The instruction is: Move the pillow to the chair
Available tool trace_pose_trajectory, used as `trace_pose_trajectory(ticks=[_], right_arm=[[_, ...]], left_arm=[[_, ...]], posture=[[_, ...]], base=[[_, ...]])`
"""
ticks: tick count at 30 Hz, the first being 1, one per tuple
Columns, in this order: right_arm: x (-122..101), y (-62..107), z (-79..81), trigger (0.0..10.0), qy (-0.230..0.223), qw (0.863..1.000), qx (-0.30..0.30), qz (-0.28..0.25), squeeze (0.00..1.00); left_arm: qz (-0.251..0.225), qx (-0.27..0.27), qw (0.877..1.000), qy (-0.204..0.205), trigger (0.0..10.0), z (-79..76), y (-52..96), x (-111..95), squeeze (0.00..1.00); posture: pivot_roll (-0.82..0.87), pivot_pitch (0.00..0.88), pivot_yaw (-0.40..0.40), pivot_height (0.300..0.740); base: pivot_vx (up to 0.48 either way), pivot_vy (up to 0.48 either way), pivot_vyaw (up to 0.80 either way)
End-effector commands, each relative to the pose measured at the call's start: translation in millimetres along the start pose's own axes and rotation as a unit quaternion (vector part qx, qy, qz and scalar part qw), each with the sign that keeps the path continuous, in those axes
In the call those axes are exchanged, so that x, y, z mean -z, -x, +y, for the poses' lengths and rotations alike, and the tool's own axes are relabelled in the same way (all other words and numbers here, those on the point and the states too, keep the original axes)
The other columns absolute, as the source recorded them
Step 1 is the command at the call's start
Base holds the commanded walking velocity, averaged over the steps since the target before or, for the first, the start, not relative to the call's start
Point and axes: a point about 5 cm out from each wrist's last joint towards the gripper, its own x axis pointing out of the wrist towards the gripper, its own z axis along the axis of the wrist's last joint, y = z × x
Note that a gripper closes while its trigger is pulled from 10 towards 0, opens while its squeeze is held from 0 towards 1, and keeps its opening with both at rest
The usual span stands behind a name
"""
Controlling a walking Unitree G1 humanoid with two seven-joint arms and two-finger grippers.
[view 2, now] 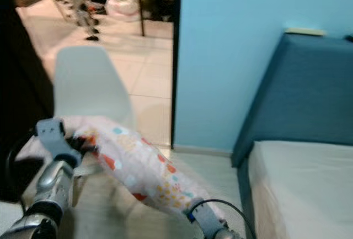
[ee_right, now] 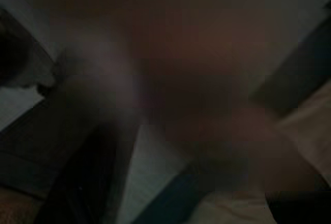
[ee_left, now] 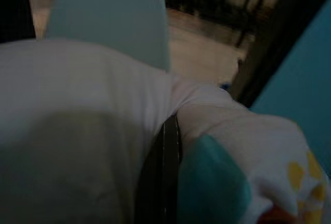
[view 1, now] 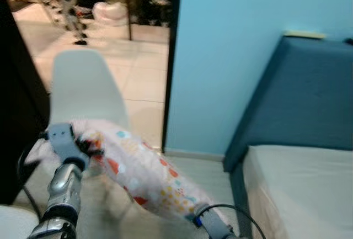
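Ahead, the eye views show the patterned pillow [view 1: 146,175] slung between the left gripper [view 1: 88,148] and right gripper [view 2: 190,212] before the white chair [view 1: 83,87], while the left wrist view shows black fingers [ee_left: 164,177] pinching fabric, and the right wrist view is too dark to tell.

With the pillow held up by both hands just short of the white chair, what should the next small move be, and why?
Probably carry it a little further forward and lower it. The pillow hangs between the left hand and the right hand; its left end already overlaps the chair, while the rest slopes down toward the bed side, short of the seat.
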Motion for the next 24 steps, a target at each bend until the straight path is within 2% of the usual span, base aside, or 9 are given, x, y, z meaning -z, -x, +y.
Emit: trace_pose_trajectory(ticks=[1, 6, 13, 17, 24], right_arm=[[-2.1, 0.1, -2.7, 10.0, 0.004, 1.0, 0.008, 0.0, 0.0], [-4.7, 0.3, -5.0, 10.0, 0.003, 1.0, 0.011, -0.004, 0.0], [-3.3, 0.6, -6.5, 10.0, 0.004, 1.0, 0.018, -0.001, 0.0], [-3.2, 0.5, -5.9, 10.0, -0.001, 1.0, 0.018, -0.003, 0.0], [-2.6, 0.3, -4.6, 10.0, -0.007, 1.0, 0.018, -0.005, 0.0]], left_arm=[[-0.065, 0.006, 0.998, -0.003, 10.0, -2.4, -8.9, -25.3, 0.0], [-0.076, 0.033, 0.997, -0.01, 10.0, -12.6, -13.9, -31.9, 0.0], [-0.093, 0.119, 0.988, -0.008, 10.0, -39.7, -24.0, -48.2, 0.0], [-0.097, 0.175, 0.98, -0.008, 10.0, -59.6, -29.6, -55.5, 0.0], [-0.103, 0.211, 0.972, -0.001, 10.0, -80.3, -33.9, -61.2, 0.0]], posture=[[0.03, 0.0, -0.08, 0.74], [0.02, 0.0, -0.077, 0.74], [0.01, 0.004, -0.066, 0.74], [0.01, 0.009, -0.061, 0.74], [0.0, 0.018, -0.054, 0.74]], base=[[0.281, 0.0, 0.0], [0.286, 0.0, 0.0], [0.29, 0.0, 0.0], [0.29, 0.0, 0.0], [0.29, 0.0, 0.0]])
